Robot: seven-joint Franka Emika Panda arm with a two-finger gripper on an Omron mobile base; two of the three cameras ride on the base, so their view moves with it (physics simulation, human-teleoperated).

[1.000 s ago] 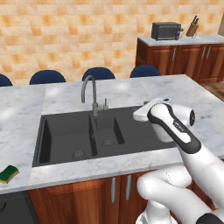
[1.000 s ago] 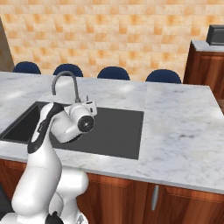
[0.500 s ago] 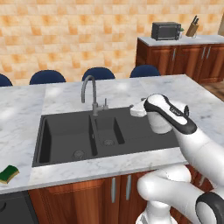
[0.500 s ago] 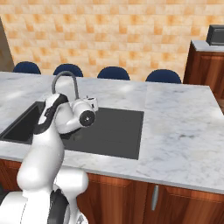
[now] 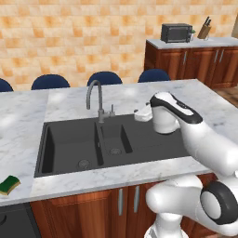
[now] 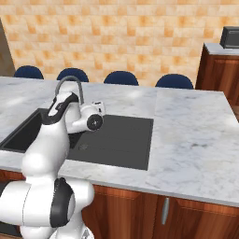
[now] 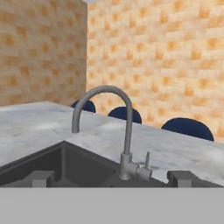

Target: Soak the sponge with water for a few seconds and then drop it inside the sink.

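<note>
Lying untouched on the counter's near left corner, the sponge (image 5: 9,184) awaits soaking (no water runs), while the gripper (image 7: 112,179), fingers spread and empty, faces the faucet (image 5: 98,100) over the sink (image 5: 69,146).

This is a rendered home kitchen: a marble counter (image 5: 28,116) on wooden cabinets (image 5: 88,209) carries a dark double-basin sink (image 5: 69,144) with a grey gooseneck faucet (image 5: 95,100). Behind it stand 4 blue chairs (image 5: 104,78) against an orange tiled wall (image 5: 69,37). A microwave (image 5: 175,32) and a knife block (image 5: 203,30) sit on a side counter (image 5: 195,42).
</note>
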